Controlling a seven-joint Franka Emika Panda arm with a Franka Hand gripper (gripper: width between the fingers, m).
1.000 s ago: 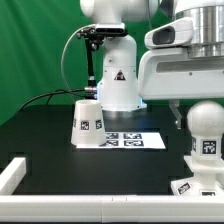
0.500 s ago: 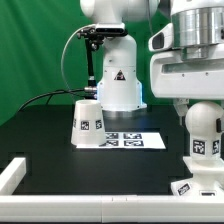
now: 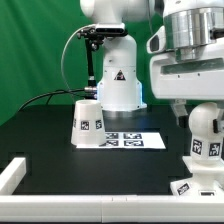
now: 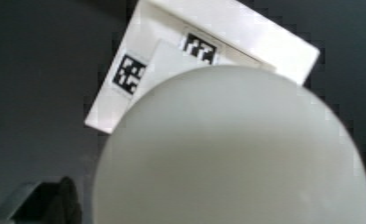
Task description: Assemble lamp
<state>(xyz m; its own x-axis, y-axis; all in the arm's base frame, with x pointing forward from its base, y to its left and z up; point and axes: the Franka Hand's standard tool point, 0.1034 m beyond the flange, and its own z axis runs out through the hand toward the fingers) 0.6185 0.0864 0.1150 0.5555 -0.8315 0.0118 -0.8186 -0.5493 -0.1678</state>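
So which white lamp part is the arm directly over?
The rounded bulb, at the exterior view's right; the cone shade stands far off by the marker board.

Bare black table (image 3: 40,145) lies between the shade (image 3: 88,122) and the bulb (image 3: 205,130), only the flat marker board (image 3: 133,140) lying there.

shade (image 3: 86,122): white tagged cone, upright, exterior view's left; bulb (image 3: 205,128): white, rounded, upright on angular tagged base (image 3: 190,185), right

glossy white arm casing (image 3: 195,65), white pedestal (image 3: 120,95), triangle sticker (image 3: 118,75), black cable (image 3: 50,97)
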